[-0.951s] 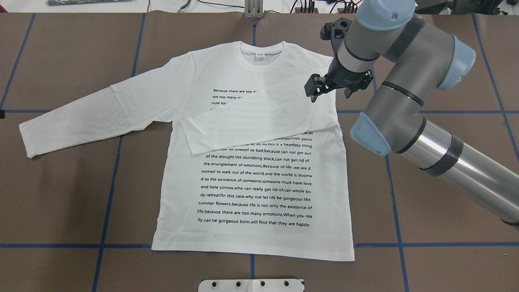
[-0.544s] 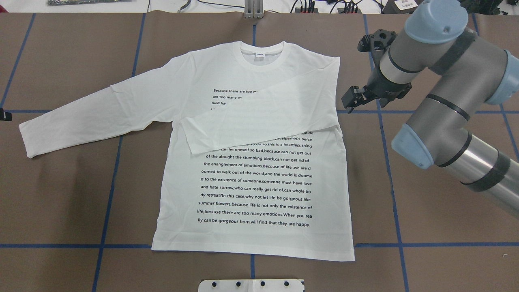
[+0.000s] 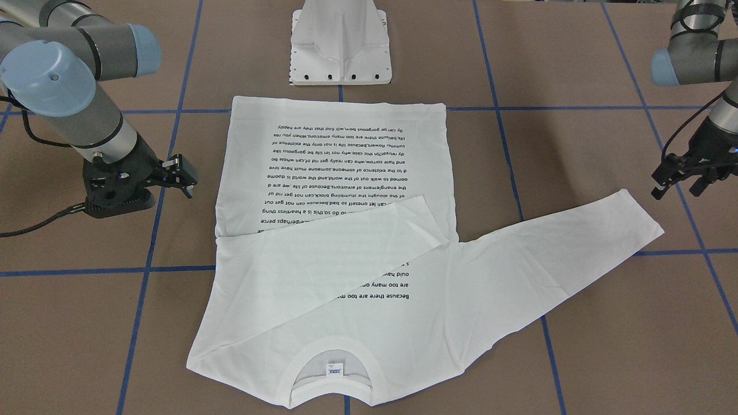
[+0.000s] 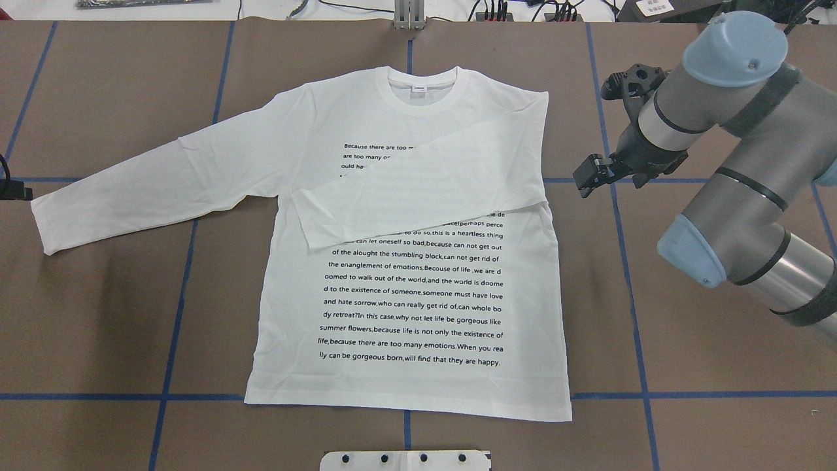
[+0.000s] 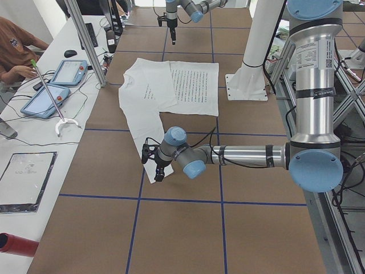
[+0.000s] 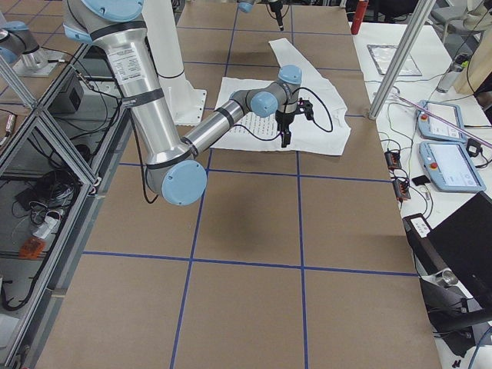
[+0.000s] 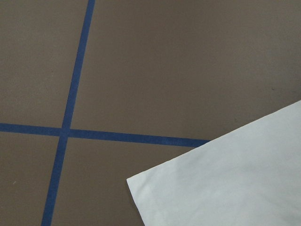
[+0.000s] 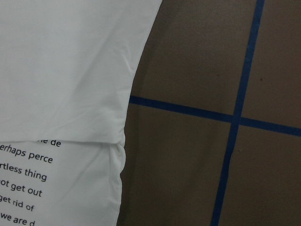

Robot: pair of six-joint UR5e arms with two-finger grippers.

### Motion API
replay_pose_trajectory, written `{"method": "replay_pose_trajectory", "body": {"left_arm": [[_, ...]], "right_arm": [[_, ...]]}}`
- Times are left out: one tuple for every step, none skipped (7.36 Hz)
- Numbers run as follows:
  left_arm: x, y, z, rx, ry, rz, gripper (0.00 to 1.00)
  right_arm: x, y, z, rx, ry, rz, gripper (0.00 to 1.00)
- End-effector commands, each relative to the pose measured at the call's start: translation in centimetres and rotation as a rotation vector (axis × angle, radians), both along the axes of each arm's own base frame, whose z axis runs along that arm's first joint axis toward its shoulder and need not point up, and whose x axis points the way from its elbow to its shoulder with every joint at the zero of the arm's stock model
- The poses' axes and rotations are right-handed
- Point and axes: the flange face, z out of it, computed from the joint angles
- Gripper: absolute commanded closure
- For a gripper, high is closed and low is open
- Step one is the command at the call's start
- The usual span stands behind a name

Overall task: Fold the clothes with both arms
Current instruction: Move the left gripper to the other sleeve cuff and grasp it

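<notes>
The white long-sleeved T-shirt point(image 4: 405, 294) lies flat on the table with the text side up and its collar point(image 4: 422, 88) at the far edge. One sleeve point(image 4: 418, 190) is folded across the chest. The other sleeve point(image 4: 150, 183) stretches out to the left in the overhead view. My right gripper point(image 4: 588, 178) is open and empty, just beyond the shirt's right edge; it also shows in the front-facing view point(image 3: 183, 173). My left gripper point(image 3: 676, 185) is open and empty, beside the outstretched sleeve's cuff point(image 3: 640, 222). The left wrist view shows that cuff's corner point(image 7: 225, 188).
The white pedestal base point(image 3: 340, 43) stands at the near edge, behind the shirt's hem. Blue tape lines point(image 4: 628, 275) cross the brown table cover. In the exterior left view, a side table with tablets point(image 5: 48, 97) and a person's arm is beyond the far edge.
My right gripper has moved right, off the shirt's shoulder, to the bare table beside it. My left gripper has edged in at the overhead view's left edge. The shirt has not moved.
</notes>
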Motion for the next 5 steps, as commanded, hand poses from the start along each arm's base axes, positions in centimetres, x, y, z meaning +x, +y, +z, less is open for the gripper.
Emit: {"method": "replay_pose_trajectory", "body": {"left_arm": [[1.7, -0.9, 1.0, -0.008, -0.011, 0.017, 0.02], [3.2, -0.4, 1.0, -0.009, -0.012, 0.049, 0.02], [3.5, -0.3, 1.2, -0.011, -0.012, 0.054, 0.02], [4.0, 0.0, 1.5, -0.015, -0.016, 0.066, 0.02], [4.5, 0.2, 1.7, -0.019, -0.018, 0.077, 0.02]], "right_arm": [[-0.1, 0.1, 0.1, 0.001, 0.0, -0.002, 0.0], [-0.2, 0.1, 0.0, 0.002, -0.001, -0.002, 0.0], [-0.1, 0.1, 0.0, 0.004, -0.001, -0.001, 0.0], [-0.3, 0.1, 0.0, 0.004, -0.001, -0.003, 0.0], [-0.3, 0.0, -0.1, 0.005, -0.002, -0.003, 0.0]]}}
